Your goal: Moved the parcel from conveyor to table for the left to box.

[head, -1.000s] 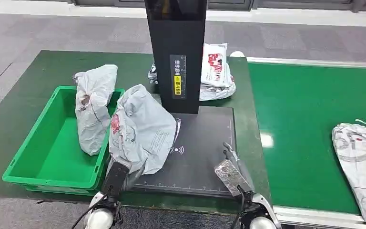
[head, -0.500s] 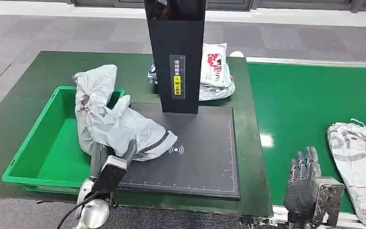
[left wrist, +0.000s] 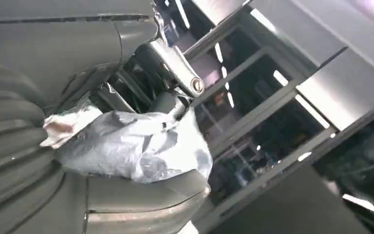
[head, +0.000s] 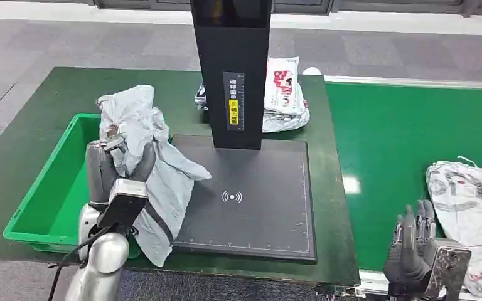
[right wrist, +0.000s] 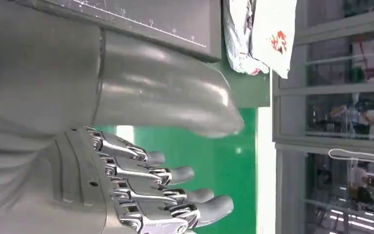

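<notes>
Parcel [head: 157, 182], a crumpled grey mailer, hangs from the left hand [head: 116, 172], whose fingers [head: 145, 162] are grasping its upper part, at the near left edge of the black pad [head: 257, 200] on the green worktop [head: 37, 119], beside the green bin [head: 56, 200] where a second grey bag [head: 125, 106] stands. The right hand [head: 414, 251] hovers released, fingers apart, over the conveyor [head: 401, 138], just beside a white bag [head: 471, 194] lying there. More bags [head: 285, 94] lie behind the black post [head: 232, 69].
</notes>
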### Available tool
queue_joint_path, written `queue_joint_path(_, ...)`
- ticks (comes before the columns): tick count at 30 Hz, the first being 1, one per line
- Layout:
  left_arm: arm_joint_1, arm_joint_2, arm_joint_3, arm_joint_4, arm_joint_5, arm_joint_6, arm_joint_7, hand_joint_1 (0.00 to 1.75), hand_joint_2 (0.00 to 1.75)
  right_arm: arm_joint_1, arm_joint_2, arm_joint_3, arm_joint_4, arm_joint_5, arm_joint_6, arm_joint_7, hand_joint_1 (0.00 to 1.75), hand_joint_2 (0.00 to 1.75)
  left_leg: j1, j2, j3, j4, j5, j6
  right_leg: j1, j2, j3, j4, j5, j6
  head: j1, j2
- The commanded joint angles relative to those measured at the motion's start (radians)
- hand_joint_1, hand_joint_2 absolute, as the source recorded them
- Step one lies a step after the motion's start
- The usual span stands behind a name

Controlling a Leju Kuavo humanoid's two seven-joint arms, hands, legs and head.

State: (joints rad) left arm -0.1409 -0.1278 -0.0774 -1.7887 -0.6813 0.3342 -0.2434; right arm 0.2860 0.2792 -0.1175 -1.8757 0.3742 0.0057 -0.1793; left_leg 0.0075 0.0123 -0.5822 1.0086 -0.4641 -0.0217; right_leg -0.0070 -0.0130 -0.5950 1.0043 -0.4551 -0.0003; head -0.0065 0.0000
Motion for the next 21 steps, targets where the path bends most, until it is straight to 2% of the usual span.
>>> queue_joint_path(1, -0.212, 0.059, -0.004, 0.088, -0.055, -0.004, 0.077, 1.75, 1.75, -0.027, 0.009, -0.042, 0.027, -0.001, 0.003, 0.001, 0.0, 1.75, 0.001, -0.003, 0.0, 0.0, 0.001, 0.0, 0.001, -0.002, 0.001, 0.0, 0.0, 0.0, 0.0, 0.0)
queue_joint_path(3, -0.261, 0.059, 0.009, 0.097, -0.064, -0.029, 0.103, 1.75, 1.75, -0.035, 0.005, -0.038, 0.036, -0.001, 0.002, 0.0, 0.0, 1.75, 0.001, -0.006, -0.002, 0.001, 0.001, 0.0, 0.001, -0.005, 0.0, 0.0, 0.0, 0.0, 0.0, 0.0)
queue_joint_path(4, -0.314, 0.083, 0.028, 0.103, -0.141, 0.05, 0.114, 1.75, 1.75, -0.029, 0.008, -0.04, 0.035, 0.002, 0.002, 0.01, 0.0, 1.75, 0.001, -0.005, -0.001, 0.001, 0.001, 0.0, 0.001, -0.004, 0.0, 0.0, 0.0, 0.0, 0.0, 0.0)
queue_joint_path(6, -0.378, 0.131, 0.083, 0.087, -0.133, 0.024, 0.149, 1.75, 1.75, -0.014, 0.014, -0.044, 0.027, 0.004, 0.003, 0.01, 0.0, 1.75, 0.001, -0.006, 0.0, 0.0, 0.002, 0.0, 0.001, -0.004, 0.002, -0.001, 0.0, 0.0, 0.0, 0.0)
queue_joint_path(11, -0.362, 0.158, 0.181, 0.038, -0.143, 0.043, 0.146, 1.75, 1.75, -0.009, 0.023, -0.044, 0.021, 0.01, 0.01, 0.014, 0.0, 1.75, 0.001, 0.001, 0.002, -0.001, 0.001, -0.001, 0.001, 0.003, 0.001, 0.0, 0.001, -0.001, 0.0, 0.0)
queue_joint_path(21, -0.347, 0.208, 0.334, 0.02, -0.207, 0.156, 0.149, 1.75, 1.75, -0.021, 0.017, -0.03, 0.041, 0.022, 0.013, 0.026, 0.0, 1.75, 0.001, 0.002, 0.004, -0.002, 0.0, -0.001, 0.001, 0.004, 0.003, -0.001, 0.001, -0.001, 0.0, 0.0)
